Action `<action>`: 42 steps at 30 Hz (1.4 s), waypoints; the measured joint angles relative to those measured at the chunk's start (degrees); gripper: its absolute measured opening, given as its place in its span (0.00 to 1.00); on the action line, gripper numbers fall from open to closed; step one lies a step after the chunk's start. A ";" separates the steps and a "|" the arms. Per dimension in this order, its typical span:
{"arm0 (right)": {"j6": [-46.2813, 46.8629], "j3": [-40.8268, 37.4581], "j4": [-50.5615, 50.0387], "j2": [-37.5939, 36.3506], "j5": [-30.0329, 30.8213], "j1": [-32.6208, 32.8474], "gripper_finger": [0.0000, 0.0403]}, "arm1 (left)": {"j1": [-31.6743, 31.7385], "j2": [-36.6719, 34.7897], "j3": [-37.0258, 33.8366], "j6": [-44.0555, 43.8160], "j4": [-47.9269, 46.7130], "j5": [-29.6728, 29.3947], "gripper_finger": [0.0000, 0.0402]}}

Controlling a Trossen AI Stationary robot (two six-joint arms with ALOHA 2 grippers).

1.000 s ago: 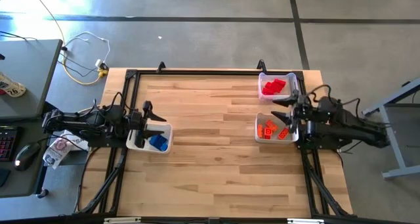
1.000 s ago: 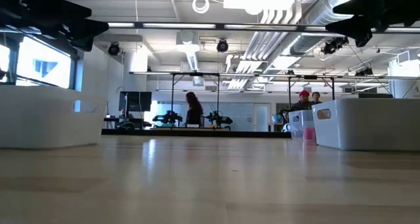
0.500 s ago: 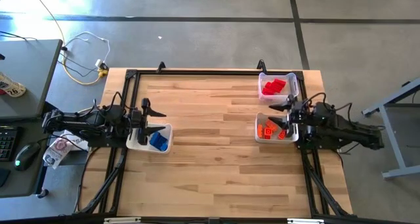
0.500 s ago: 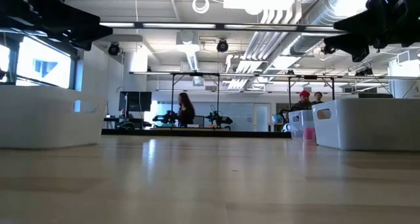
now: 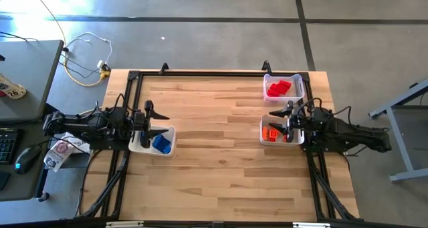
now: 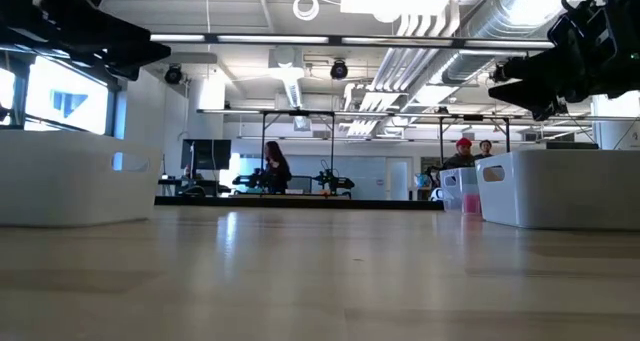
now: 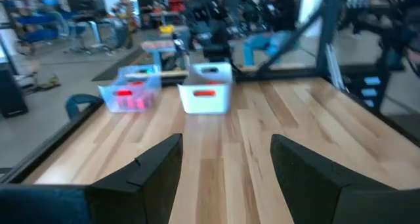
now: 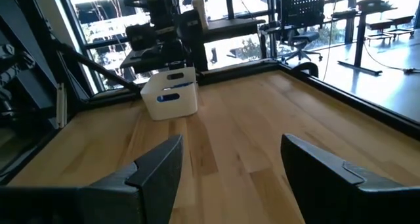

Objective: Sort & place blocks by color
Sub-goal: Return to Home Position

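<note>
Blue blocks (image 5: 161, 144) lie in a white bin (image 5: 167, 130) at the table's left edge. Orange blocks (image 5: 270, 134) lie in a white bin (image 5: 262, 126) at the right edge, and red blocks (image 5: 279, 88) fill a clear bin (image 5: 266, 79) just beyond it. My left gripper (image 5: 157, 120) hangs open over the blue bin's far side, fingers pointing level toward the table's right (image 7: 226, 178). My right gripper (image 5: 281, 118) hangs open above the orange bin, fingers pointing level toward the table's left (image 8: 230, 178). Neither gripper holds anything.
A black frame (image 5: 200, 73) runs along the table's far and side edges. The wooden table top (image 5: 214, 154) between the bins is bare. In the low view the bins' walls (image 6: 70, 176) (image 6: 560, 186) stand at either side, and people show far off in the room behind.
My right gripper has come down toward the orange bin and shifted slightly toward the table's left, staying open. The blocks and bins have not moved.
</note>
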 joint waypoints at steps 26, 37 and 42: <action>8.99 -0.02 -0.25 0.06 2.32 0.02 0.60 | -0.02 -0.09 0.01 -3.53 1.74 0.29 0.55; 9.01 -0.02 -0.29 0.06 2.32 0.00 0.60 | -0.02 -0.37 -5.27 -6.94 10.58 -11.44 0.55; 8.99 -0.02 -0.29 0.08 2.34 0.02 0.60 | 0.00 -1.38 -8.36 -4.71 12.70 -15.46 0.55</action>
